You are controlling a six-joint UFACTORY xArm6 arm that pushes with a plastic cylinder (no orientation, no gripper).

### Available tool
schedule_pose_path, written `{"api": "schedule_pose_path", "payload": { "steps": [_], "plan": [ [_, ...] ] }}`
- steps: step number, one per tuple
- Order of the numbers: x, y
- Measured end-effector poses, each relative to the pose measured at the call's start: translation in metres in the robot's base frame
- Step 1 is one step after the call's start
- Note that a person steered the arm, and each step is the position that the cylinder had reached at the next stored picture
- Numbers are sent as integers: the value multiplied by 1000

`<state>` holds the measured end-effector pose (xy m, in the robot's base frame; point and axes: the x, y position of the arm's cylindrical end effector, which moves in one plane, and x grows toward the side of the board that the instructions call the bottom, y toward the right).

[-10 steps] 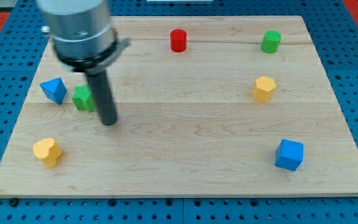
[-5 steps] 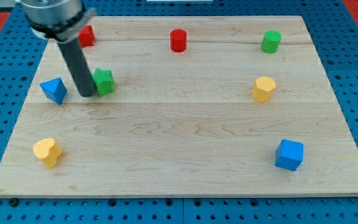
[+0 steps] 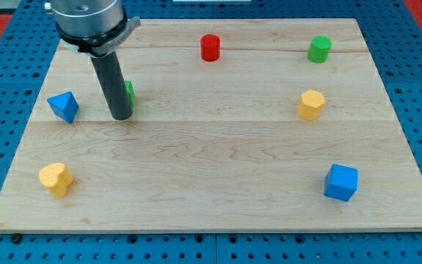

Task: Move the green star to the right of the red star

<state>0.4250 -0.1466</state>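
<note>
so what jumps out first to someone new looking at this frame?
The dark rod dominates the upper left; my tip sits on the board just in front of the green star, which is mostly hidden behind the rod. The red star is not visible. Next, bright blocks scattered around: a blue block left of the tip, a red cylinder at top centre.

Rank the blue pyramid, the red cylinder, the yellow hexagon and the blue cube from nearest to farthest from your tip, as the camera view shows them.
From my tip:
1. Blue pyramid, just to the view's left.
2. Red cylinder, toward the view's top, right of the tip.
3. Yellow hexagon, far to the view's right.
4. Blue cube, at the view's bottom right.
</note>
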Motion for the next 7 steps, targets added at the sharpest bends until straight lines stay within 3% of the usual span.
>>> {"api": "schedule_pose_path", "payload": {
  "steps": [3, 4, 5, 7],
  "plan": [
    [-86, -10],
    [-72, -29],
    [-85, -27],
    [-141, 3]
  ]
}}
